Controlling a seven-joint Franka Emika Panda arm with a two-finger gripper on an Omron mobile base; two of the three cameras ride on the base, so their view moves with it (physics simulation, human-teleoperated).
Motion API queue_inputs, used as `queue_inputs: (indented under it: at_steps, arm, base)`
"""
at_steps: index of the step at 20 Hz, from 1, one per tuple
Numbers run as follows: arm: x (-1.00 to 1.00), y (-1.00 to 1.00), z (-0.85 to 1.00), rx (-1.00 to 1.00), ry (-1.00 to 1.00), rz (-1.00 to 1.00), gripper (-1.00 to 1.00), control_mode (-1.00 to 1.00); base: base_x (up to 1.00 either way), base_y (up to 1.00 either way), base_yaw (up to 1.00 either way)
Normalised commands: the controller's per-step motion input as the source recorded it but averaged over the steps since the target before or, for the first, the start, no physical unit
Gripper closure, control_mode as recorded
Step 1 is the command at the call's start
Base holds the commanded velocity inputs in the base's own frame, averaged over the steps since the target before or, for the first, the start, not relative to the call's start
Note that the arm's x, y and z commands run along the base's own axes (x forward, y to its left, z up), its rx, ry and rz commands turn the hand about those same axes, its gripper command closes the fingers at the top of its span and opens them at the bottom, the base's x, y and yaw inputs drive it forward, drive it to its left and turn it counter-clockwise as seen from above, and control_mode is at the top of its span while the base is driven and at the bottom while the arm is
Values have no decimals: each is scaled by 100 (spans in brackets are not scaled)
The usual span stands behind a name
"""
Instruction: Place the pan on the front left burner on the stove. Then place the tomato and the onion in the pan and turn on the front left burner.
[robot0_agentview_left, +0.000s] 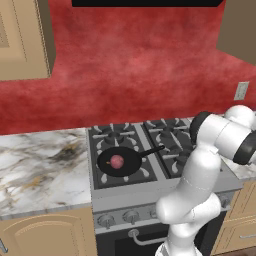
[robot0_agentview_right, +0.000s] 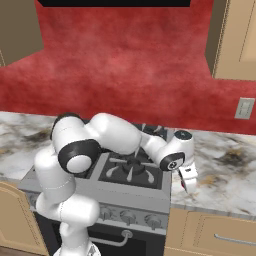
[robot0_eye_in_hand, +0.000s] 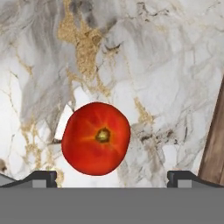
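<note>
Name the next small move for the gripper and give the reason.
Probably lower straight down and close on the tomato. The gripper is open with the tomato centred between its fingertips on the marble counter, while the onion already sits in the pan.

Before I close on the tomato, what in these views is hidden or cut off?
- Tomato: its underside and contact with the counter, hand view, hidden by its own bulk.
- Gripper: fingertips in the right base view too small to judge against the tomato.
- Stove: right-hand knobs, left base view, hidden by the arm.
- Pan holds the onion; the burner beneath is covered.
</note>
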Motion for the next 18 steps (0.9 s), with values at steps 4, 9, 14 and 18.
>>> queue_inputs:
  at_steps: [4,9,14,18]
  arm:
    - [14,-12,-13,0,0,1,-100,-100]
    - [16,-12,-9,0,0,1,-100,-100]
    - [9,-10,-12,0,0,1,-100,-100]
    - [2,-13,-18,0,0,1,-100,-100]
  base:
    - [0,0,0]
    - [0,0,0]
    - [0,0,0]
    - [0,0,0]
